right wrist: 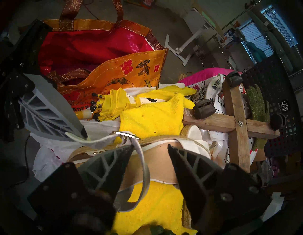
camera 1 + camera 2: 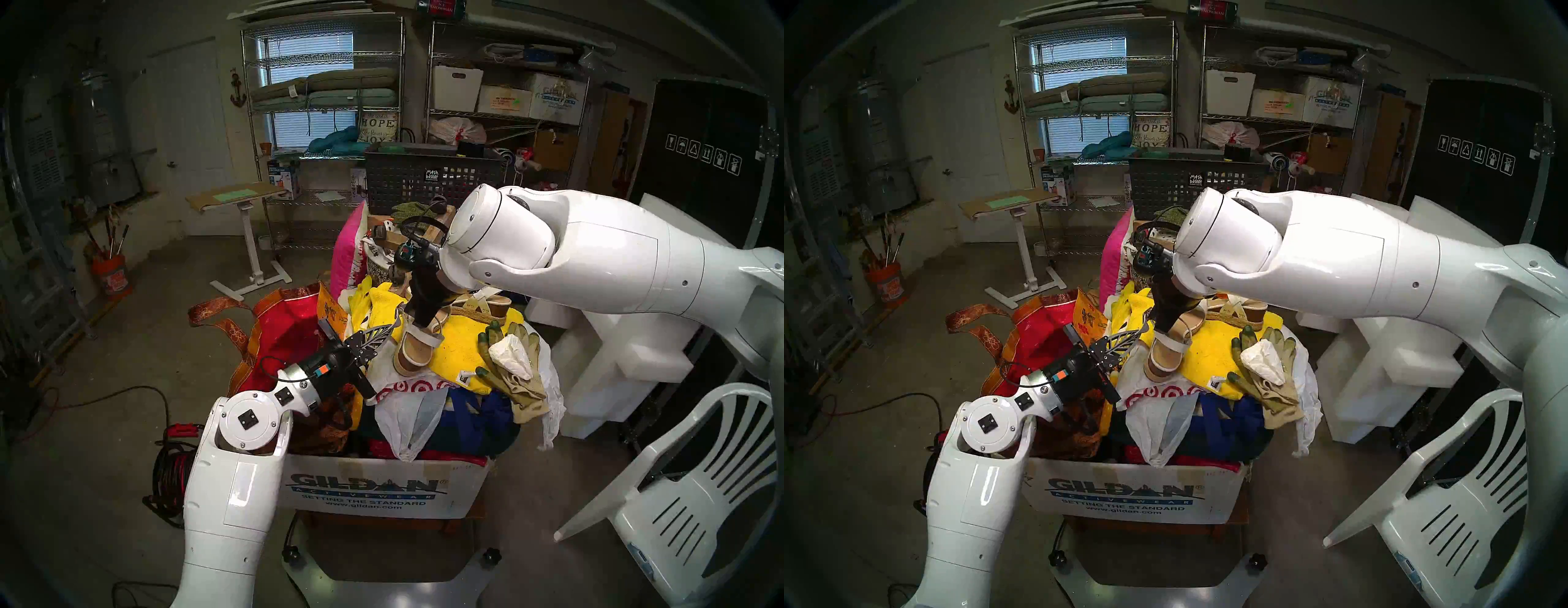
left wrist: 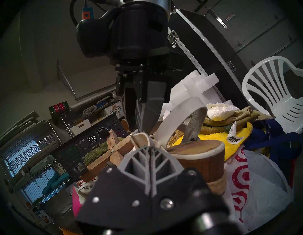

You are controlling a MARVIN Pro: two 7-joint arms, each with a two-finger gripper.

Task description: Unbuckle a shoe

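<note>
The shoe [image 2: 418, 349], a white-strapped sandal with a tan footbed and cork sole, lies on a yellow towel on top of the pile. My left gripper [image 2: 392, 326] reaches in from the left and is shut on the free end of the thin ankle strap [image 1: 98, 141], just short of the metal buckle [image 1: 127, 135]. My right gripper [image 1: 150, 150] points down over the footbed [image 1: 157, 162], open, with nothing between its fingers. The strap loops past its left finger [image 1: 113, 162]. In the left wrist view the wide toe band [image 3: 177, 118] arches over the cork sole [image 3: 200, 160].
The twin sandal [image 2: 488, 306] lies behind, under my right forearm. Green gloves [image 2: 515, 373], a Target bag [image 2: 407, 388] and a wooden caster cross [image 1: 237, 124] crowd the Gildan box [image 2: 382, 488]. A red tote [image 2: 288, 327] stands left, a white chair [image 2: 700, 488] right.
</note>
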